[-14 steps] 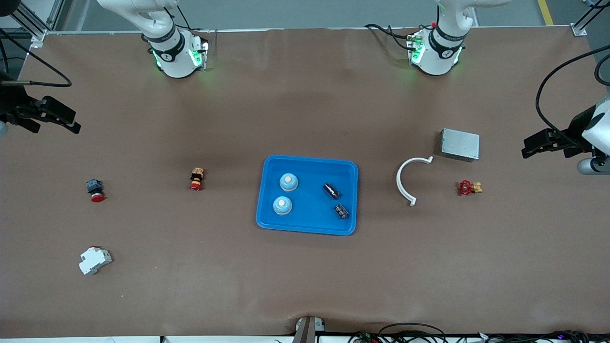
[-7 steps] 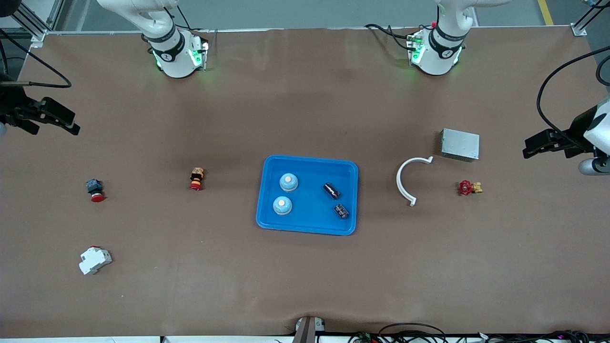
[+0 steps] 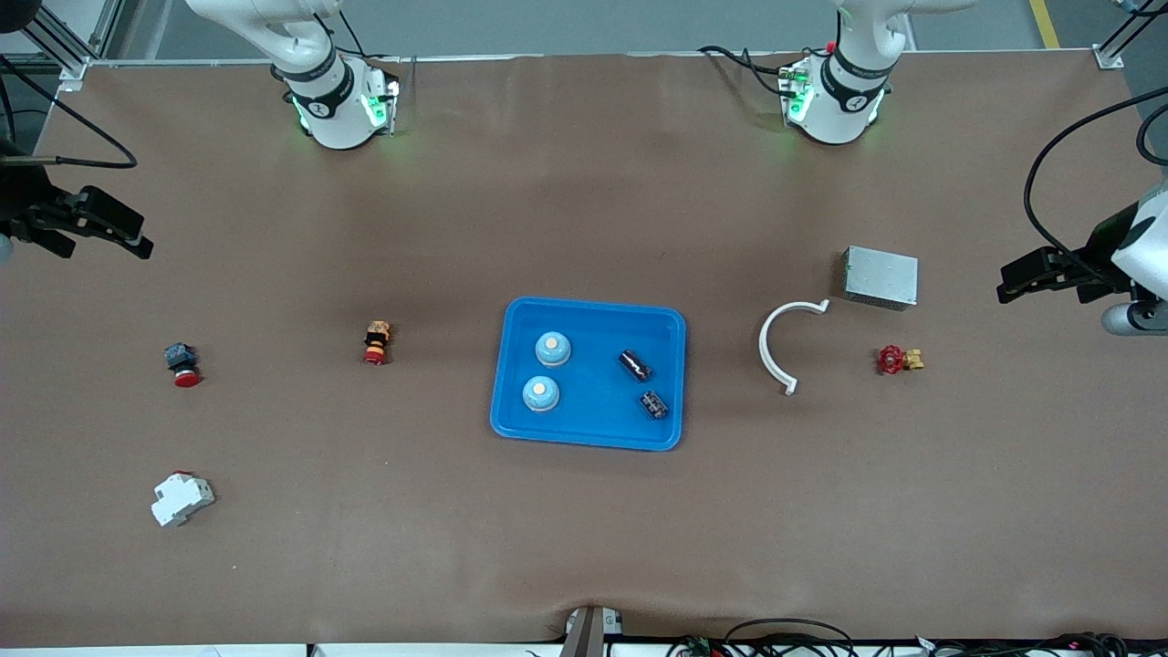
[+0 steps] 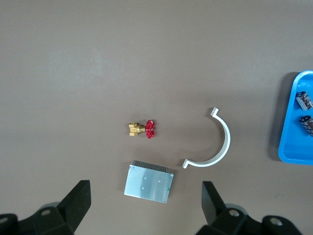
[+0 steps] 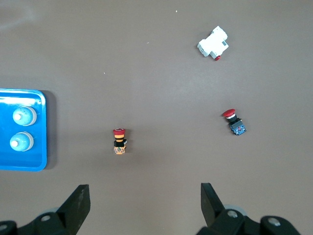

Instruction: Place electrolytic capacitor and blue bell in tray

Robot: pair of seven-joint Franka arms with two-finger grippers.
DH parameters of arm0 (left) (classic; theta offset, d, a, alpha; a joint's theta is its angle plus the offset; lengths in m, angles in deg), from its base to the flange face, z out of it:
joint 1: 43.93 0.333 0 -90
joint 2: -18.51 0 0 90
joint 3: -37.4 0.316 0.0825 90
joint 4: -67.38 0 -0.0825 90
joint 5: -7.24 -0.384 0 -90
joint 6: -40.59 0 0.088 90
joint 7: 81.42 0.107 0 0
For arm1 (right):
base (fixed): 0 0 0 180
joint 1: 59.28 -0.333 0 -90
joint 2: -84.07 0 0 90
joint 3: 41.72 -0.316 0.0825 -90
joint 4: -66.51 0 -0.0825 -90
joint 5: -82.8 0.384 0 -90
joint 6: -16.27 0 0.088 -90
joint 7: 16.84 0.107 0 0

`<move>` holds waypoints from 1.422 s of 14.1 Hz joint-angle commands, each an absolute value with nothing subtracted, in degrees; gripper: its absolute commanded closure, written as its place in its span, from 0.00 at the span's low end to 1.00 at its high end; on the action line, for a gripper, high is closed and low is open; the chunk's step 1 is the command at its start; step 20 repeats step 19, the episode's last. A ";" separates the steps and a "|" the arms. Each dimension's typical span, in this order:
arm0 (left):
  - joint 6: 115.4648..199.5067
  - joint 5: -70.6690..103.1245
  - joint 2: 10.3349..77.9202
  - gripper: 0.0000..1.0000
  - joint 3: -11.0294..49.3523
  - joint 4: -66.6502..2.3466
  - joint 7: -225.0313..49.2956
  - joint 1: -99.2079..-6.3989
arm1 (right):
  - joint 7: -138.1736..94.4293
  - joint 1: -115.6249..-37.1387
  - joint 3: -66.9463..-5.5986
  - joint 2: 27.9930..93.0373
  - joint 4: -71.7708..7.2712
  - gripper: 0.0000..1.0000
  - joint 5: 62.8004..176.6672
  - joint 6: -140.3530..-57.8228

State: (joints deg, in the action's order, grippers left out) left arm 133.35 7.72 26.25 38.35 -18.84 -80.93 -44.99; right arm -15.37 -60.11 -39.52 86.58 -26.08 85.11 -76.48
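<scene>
The tray (image 3: 589,438) holds two blue bells (image 3: 552,348) and two capacitors (image 3: 636,365), between the grippers. The left gripper (image 4: 146,208) and right gripper (image 5: 145,205) both gape wide, empty, over bare table at their own ends.

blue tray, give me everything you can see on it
The blue tray is a shallow bright-blue rectangle, plastic by its look, with rounded corners and a raised rim. It lies flat mid-table. Inside, two blue bells stand toward the right arm's end, and two dark capacitors lie toward the left arm's end. No gripper touches it.
</scene>
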 commanded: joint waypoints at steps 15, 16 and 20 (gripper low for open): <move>133.22 6.62 26.42 0.00 37.84 -18.40 -81.07 -44.72 | -15.96 -61.57 -39.88 86.88 -26.48 0.00 83.94 -76.90; 133.22 6.53 26.42 0.00 37.84 -18.40 -80.98 -44.72 | -15.96 -61.57 -39.88 86.88 -26.48 0.00 83.86 -76.90; 133.22 6.45 26.42 0.00 37.84 -18.40 -80.98 -44.81 | -15.79 -61.92 -39.88 86.97 -26.57 0.00 83.85 -76.63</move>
